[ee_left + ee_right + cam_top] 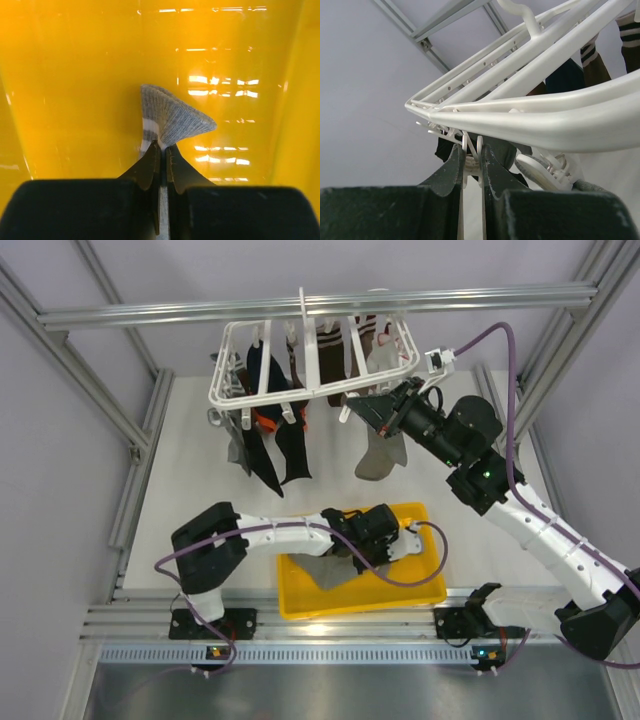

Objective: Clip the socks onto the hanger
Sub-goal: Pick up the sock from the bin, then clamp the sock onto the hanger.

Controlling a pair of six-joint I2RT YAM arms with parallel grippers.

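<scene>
The left pincer [163, 148] is clamped on the cuff of a grey sock [175, 117] low inside the yellow tray [75, 75]. Its fingers meet right at the two white stripes, and the ribbed cuff fans out just past the tips. The overhead view suggests the sock's long axis runs from the tips back under the pincer toward that arm's own base, cuff leading and toe trailing, lying about flat on the tray floor. The step in hand looks like lifting this sock out and carrying it up to the hanger. The grip should stay firm on the cuff. A straight rise would let the toe slide clear of the tray wall rather than snag on it. The cuff should then arrive edge-up, with enough fabric beyond the tips for a clip to bite. Farther off, the right pincer [472, 150] is squeezed on the tabs of a white clip [464, 145], with the hanger [545, 122] rail just above its tips. Whether the clip's mouth is open cannot be seen. The squeeze is best kept until the cuff sits in the mouth, with the right pincer letting go before the left. Just beyond and below the right pincer, a hung sock [380, 455] dangles cuff-up, its long axis vertical. The dark socks [270, 455] hang well to its side.
</scene>
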